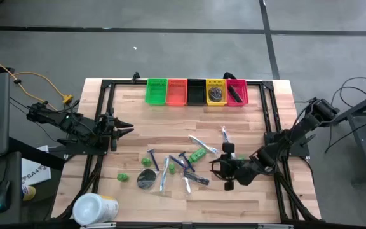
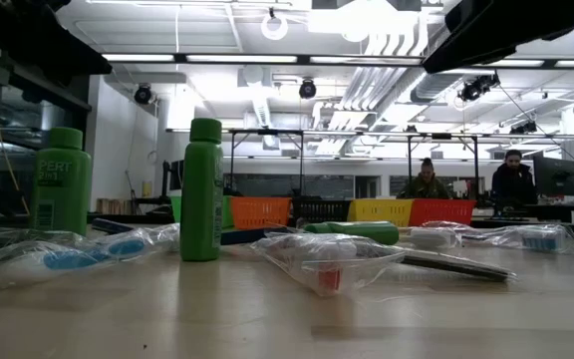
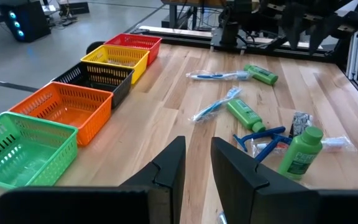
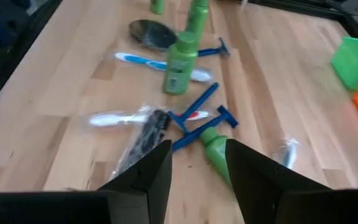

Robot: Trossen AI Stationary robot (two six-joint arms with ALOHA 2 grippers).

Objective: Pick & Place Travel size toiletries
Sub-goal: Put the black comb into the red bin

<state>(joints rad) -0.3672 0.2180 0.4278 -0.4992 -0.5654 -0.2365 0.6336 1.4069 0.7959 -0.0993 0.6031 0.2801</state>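
Note:
The travel size toiletries lie scattered mid-table: green mini bottles [image 1: 198,154] [image 4: 180,62], blue razors [image 1: 186,162] [image 4: 201,121], bagged toothbrushes [image 1: 202,144] [image 3: 217,76] and a round dark disc [image 1: 147,180]. Three bottles stand upright on their bases. My right gripper [image 1: 216,168] [image 4: 197,168] hovers open at the right end of the pile. A lying green bottle [image 4: 216,149] and the razors are just beyond its fingertips. My left gripper [image 1: 127,129] [image 3: 197,168] waits at the table's left edge, its fingers a little apart with nothing between them.
Green [image 1: 157,91], orange [image 1: 176,91], black [image 1: 196,91], yellow [image 1: 216,91] and red [image 1: 236,91] bins line the far edge. A large white tub [image 1: 95,208] lies at the near left corner. Bare wood shows between the bins and the pile. People sit far behind the table [image 2: 427,184].

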